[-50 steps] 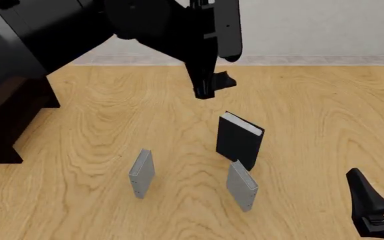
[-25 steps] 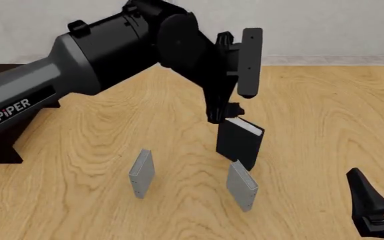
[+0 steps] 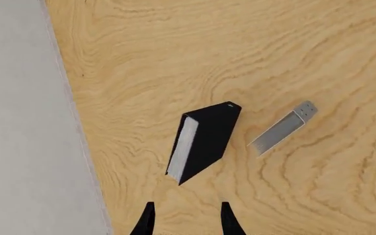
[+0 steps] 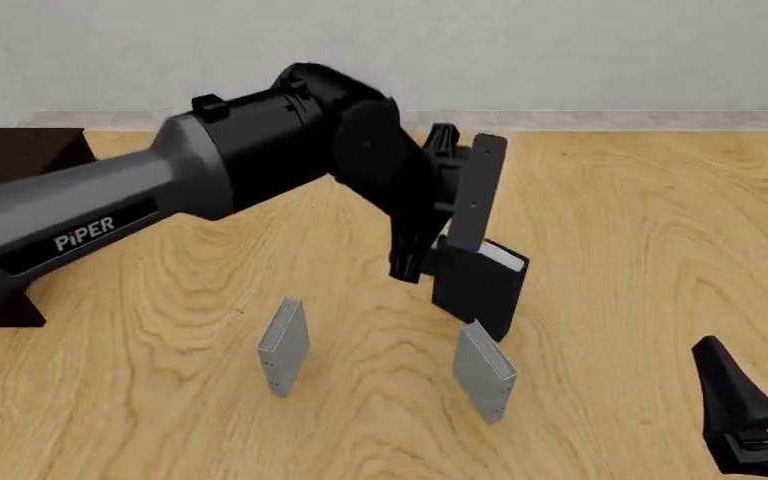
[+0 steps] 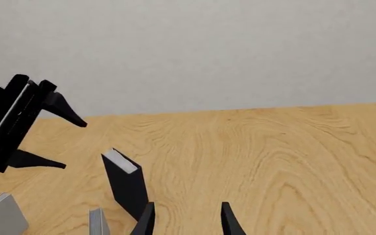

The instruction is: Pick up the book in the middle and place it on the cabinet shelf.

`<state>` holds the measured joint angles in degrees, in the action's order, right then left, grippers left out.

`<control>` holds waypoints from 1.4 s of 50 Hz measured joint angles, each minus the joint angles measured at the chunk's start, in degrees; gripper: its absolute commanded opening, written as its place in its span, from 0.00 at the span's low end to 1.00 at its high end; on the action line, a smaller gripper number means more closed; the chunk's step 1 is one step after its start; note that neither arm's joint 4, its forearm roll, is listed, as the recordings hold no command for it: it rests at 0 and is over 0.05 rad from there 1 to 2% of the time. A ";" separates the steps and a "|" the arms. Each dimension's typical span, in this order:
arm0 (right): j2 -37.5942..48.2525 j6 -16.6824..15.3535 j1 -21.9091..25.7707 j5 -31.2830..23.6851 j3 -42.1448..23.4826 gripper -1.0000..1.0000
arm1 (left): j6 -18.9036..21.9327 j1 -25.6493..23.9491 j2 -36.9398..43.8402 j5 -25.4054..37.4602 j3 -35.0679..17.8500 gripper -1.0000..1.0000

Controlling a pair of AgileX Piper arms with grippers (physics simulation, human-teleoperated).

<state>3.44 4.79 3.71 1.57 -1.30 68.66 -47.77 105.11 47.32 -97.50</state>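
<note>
the left arm [image 4: 224,180] hides most of the cabinet shelf [image 4: 17,160].

1. "PiPER" in white letters, on the black forearm section of the left arm [image 4: 104,225], front view; the text runs slightly uphill along the arm.
2. black book [image 4: 478,285]: no title or print can be read on cover or spine in any view.
3. two grey books [image 4: 283,345] [image 4: 486,370]: plain, no lettering; small dark dots on one edge, too small to read as marks.
4. cabinet [image 4: 11,160]: no label seen.
5. wrist views: no text anywhere on table [image 3: 293,58], wall or finger tips.
</note>
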 measured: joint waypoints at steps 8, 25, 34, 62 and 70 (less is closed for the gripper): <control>0.00 0.02 0.05 -0.05 0.00 1.00 | 1.52 0.39 0.86 -1.36 0.74 1.00; 0.56 0.32 0.29 0.27 0.16 1.00 | 3.93 0.00 2.87 -5.18 2.33 1.00; 1.05 0.56 0.43 0.68 0.41 1.00 | 4.75 -0.53 3.92 -6.67 2.61 1.00; 1.76 1.25 0.93 1.21 0.77 1.00 | 8.50 2.27 9.45 -7.44 -2.02 1.00; 1.77 1.34 1.00 1.14 0.93 1.00 | 8.04 2.47 10.97 -6.93 -4.41 1.00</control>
<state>5.21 6.13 4.71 2.71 -0.37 76.70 -45.30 116.08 40.39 -101.91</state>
